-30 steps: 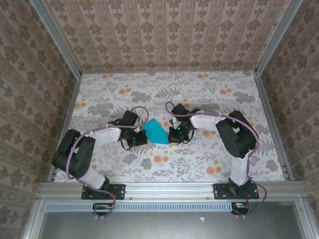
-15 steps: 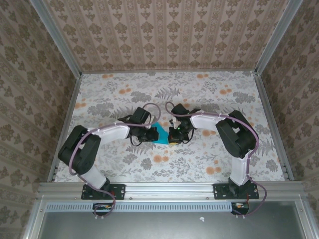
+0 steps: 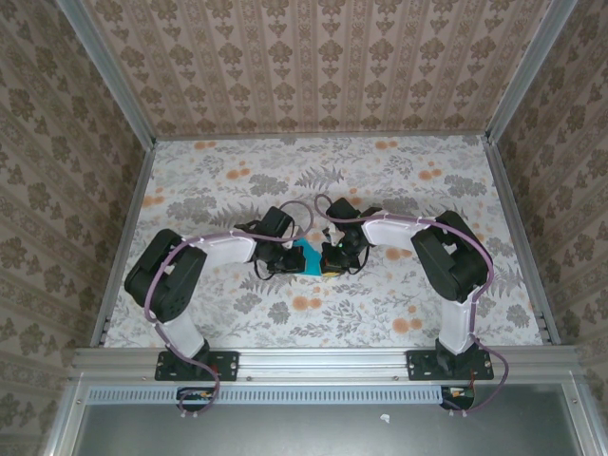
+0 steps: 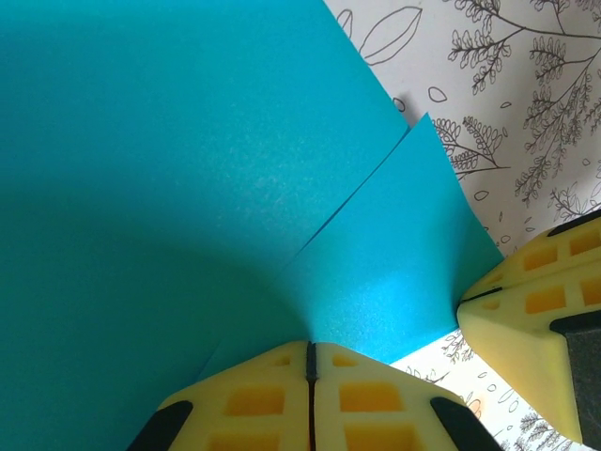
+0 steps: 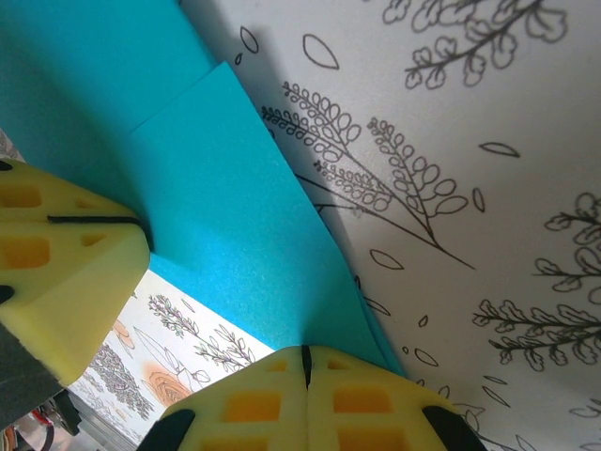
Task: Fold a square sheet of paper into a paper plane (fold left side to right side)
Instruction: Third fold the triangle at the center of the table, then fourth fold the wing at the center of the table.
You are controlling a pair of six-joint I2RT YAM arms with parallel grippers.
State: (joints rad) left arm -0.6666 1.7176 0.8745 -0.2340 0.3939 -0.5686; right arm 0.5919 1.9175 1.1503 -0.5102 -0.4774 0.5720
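Top external view: I see the square sheet of paper [image 3: 306, 257] folded and nearly flat on the floral table [image 3: 408, 190] between my two arms; the left gripper [image 4: 310, 349] is shut and pressing down on top of it; the right gripper [image 5: 303, 355] is clamped on that same sheet close by.

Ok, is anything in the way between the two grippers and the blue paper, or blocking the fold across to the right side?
Nothing visible does. The left gripper is shut and pressing on top of the square sheet of paper, and the right gripper is shut directly on its edge, close by.
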